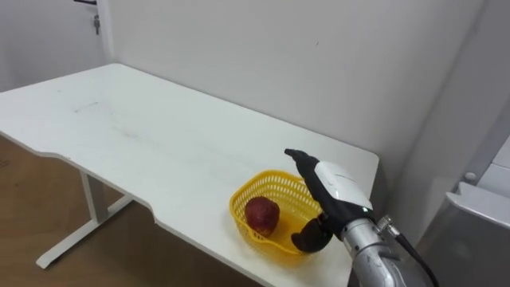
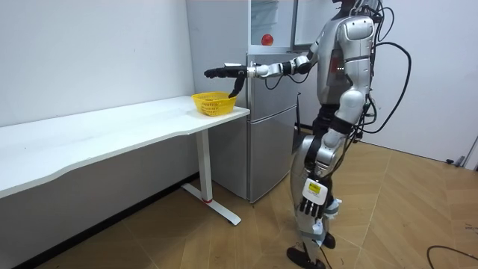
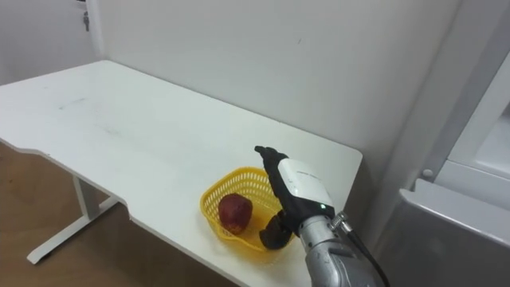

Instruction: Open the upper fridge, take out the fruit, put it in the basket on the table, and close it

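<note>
Since the red apple (image 1: 262,215) rests in the yellow basket (image 1: 271,183) at the white table's (image 1: 159,135) near right corner, you have the right hand (image 1: 333,187) over its right rim, fingers splayed, holding nothing (left hand (image 2: 314,196) hangs at the thigh); the fruit lies left of that palm

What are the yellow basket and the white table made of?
The basket looks like yellow plastic: an even mesh of little holes under a smooth rim. The table top looks like smooth, matte white coated board with faint scuffs; its leg is probably white painted metal, but that's a guess.
</note>
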Controlling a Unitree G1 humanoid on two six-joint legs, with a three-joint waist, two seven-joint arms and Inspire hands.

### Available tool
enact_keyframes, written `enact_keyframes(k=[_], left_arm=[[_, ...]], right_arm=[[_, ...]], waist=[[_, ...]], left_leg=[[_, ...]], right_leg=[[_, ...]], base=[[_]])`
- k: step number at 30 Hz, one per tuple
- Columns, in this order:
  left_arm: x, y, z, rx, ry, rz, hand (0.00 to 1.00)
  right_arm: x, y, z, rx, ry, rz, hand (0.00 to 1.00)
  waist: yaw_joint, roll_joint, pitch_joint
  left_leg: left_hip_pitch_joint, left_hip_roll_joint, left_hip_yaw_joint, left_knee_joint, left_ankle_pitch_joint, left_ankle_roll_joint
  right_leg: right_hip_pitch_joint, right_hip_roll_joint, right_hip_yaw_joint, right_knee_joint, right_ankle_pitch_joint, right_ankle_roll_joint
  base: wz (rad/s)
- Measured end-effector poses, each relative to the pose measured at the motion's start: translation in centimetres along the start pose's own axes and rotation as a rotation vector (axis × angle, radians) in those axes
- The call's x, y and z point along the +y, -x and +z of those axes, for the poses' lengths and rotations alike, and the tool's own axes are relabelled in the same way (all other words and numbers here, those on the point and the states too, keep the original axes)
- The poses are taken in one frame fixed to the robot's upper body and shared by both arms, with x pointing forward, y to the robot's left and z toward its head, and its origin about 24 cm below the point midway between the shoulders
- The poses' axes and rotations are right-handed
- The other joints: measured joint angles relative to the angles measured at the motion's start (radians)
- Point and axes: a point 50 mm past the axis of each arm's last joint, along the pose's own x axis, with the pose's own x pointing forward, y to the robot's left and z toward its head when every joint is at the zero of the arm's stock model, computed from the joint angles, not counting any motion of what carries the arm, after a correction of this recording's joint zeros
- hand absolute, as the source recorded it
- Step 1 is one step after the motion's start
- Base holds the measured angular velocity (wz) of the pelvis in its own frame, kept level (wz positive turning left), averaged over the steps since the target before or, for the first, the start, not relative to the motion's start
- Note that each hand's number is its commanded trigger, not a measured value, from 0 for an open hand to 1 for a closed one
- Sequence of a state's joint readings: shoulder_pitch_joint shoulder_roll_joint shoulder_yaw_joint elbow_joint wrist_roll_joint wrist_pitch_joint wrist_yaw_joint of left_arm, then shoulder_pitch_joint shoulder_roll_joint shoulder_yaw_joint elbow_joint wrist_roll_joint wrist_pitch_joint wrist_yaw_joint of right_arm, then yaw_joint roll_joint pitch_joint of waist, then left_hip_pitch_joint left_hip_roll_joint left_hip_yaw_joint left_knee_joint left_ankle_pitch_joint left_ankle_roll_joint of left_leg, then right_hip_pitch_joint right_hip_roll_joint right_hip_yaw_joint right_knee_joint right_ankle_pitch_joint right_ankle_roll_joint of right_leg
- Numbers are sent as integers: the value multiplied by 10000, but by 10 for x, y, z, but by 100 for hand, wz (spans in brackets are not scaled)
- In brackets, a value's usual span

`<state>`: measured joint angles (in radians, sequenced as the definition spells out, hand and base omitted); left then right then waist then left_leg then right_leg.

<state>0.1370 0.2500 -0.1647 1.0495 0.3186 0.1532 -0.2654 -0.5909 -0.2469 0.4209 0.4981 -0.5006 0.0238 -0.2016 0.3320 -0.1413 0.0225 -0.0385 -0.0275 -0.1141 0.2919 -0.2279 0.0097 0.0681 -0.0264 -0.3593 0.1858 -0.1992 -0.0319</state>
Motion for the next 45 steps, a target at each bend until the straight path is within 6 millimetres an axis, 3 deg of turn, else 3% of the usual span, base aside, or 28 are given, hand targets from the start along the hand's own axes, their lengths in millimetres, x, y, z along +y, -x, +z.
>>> enact_keyframes(k=[22, 26, 32, 34, 37, 40, 42, 45], left_arm=[[-4, -1, -9, 314, 101, 145, 0], [-8, -2, -9, 287, 142, 264, 0], [-15, -2, -11, 80, 140, 139, 0], [-16, -2, -11, -28, 123, 147, 0], [-18, -2, -14, -40, 176, 148, 0], [-21, -1, -20, 0, 219, 62, 0], [-27, -2, -26, 144, 451, -65, 0], [-33, -2, -31, 176, 507, -261, 0]], right_arm=[[-3, -1, 1, 112, -792, -415, 0], [-25, -3, 15, -479, -1685, -1608, 0], [-71, 4, 49, -2448, -2803, -4097, 0], [-78, 8, 58, -2961, -3036, -4549, 0], [-87, 15, 65, -3545, -3732, -4991, 0], [-97, 29, 68, -3955, -4125, -5710, 0], [-106, 42, 70, -4389, -4160, -6372, 0], [-116, 59, 74, -4982, -4389, -7103, 0]], waist=[[-55, 45, 19], [-319, 65, 8], [-690, 378, -56], [-832, 486, -50], [-953, 604, -114], [-1226, 656, -142], [-1581, 724, -212], [-1771, 927, -218]], left_leg=[[121, 0, 10, -80, 6, 19], [78, 1, 17, -78, 4, 22], [217, 4, 98, -17, 6, 26], [306, 21, 170, -50, 6, 26], [523, 133, 481, -233, 1, 26], [639, 155, 604, -260, -1, 22], [689, 155, 634, -248, -3, 24], [865, 188, 868, -394, -4, 28]], right_leg=[[15, -25, -3, 164, 2, 9], [-17, -24, 12, 150, 3, 9], [83, -48, 165, 156, 3, 10], [137, -48, 234, 162, 2, 10], [168, -14, 459, 196, 3, 10], [206, 26, 585, 204, 10, -2], [231, 66, 626, 198, 13, 0], [239, 94, 882, 198, 49, -3]], base=[[0], [1], [-5], [-13], [-27], [-13], [-5], [-23]])
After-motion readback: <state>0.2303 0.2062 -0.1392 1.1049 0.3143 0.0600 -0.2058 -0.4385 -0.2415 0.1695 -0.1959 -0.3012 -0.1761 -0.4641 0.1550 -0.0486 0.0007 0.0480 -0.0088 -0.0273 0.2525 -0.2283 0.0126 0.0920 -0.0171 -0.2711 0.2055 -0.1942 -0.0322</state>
